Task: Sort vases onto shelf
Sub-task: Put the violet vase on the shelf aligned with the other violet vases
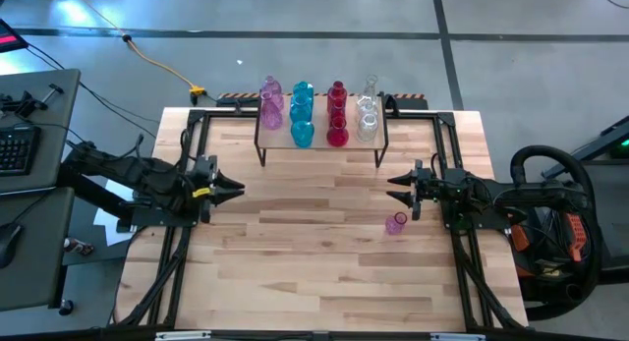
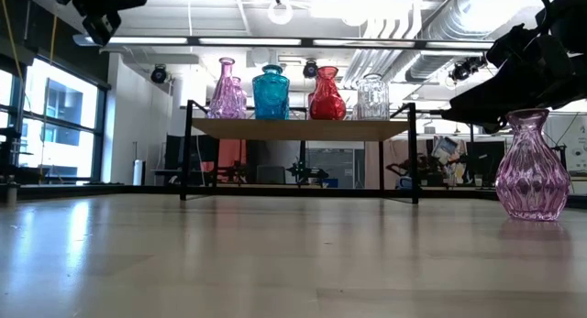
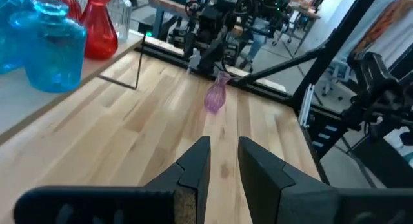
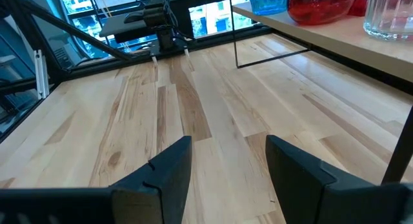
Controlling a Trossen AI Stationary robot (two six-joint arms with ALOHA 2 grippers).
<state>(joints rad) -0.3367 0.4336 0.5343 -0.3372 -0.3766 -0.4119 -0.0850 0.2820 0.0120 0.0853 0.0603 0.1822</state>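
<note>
High view: the small raised shelf [image 1: 321, 144], light wood top on thin black wire legs, stands at the far middle of the light wood surface [image 1: 295, 262]. On it stand translucent glass vases in rows by colour: pink vases [image 1: 271, 103], teal vases [image 1: 302, 113], red vases [image 1: 337, 115] and clear vases [image 1: 368, 110]. One small pink bulbous glass vase [image 1: 396, 223] stands alone on the surface, near the right pincer [image 1: 398, 187] and apart from it. The left pincer [image 1: 236, 188] sits at the left side, well apart from every vase. Low view: the lone pink vase [image 2: 532, 169] stands upright on the surface at the right, with a dark arm above and behind it; the shelf [image 2: 301, 128] carries the pink, teal, red and clear vases behind. Left wrist view: the left pincer [image 3: 224, 161] shows a narrow gap between its fingers and holds nothing; the lone pink vase [image 3: 216, 95] stands far ahead. Right wrist view: the right pincer [image 4: 229, 161] is partly open with bare wood between its fingers and holds nothing.
</note>
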